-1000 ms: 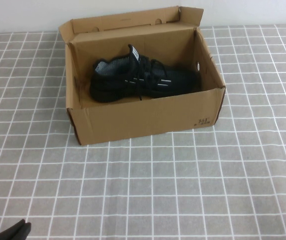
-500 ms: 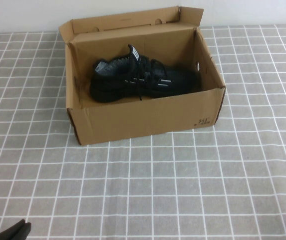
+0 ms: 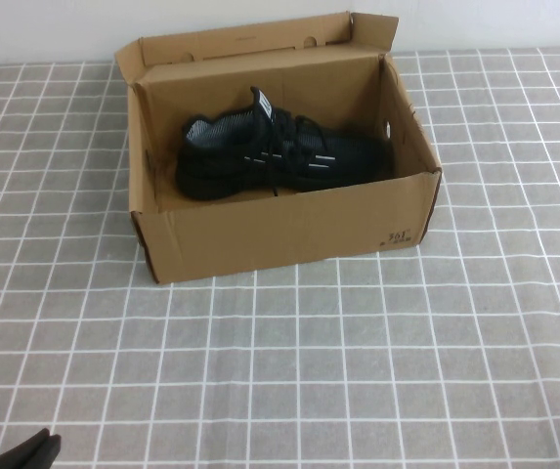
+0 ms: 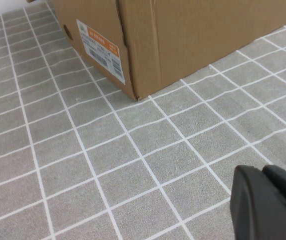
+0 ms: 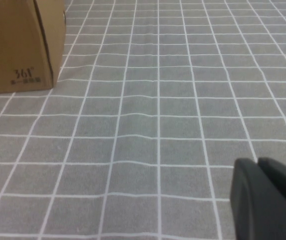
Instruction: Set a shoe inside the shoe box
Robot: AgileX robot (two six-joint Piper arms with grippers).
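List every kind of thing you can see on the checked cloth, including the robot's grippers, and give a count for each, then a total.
Shoe, black, lying inside the box: 1
Shoe box, brown cardboard, lid open: 1
Left gripper, shut, low over the cloth near the box's corner: 1
Right gripper, shut, low over the cloth, away from the box: 1
Total: 4

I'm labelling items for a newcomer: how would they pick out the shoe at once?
On the grey checked cloth stands an open brown shoe box. The shoe lies inside it, toe toward the robot's right. It is the only black thing there, laced, with small white dashes.
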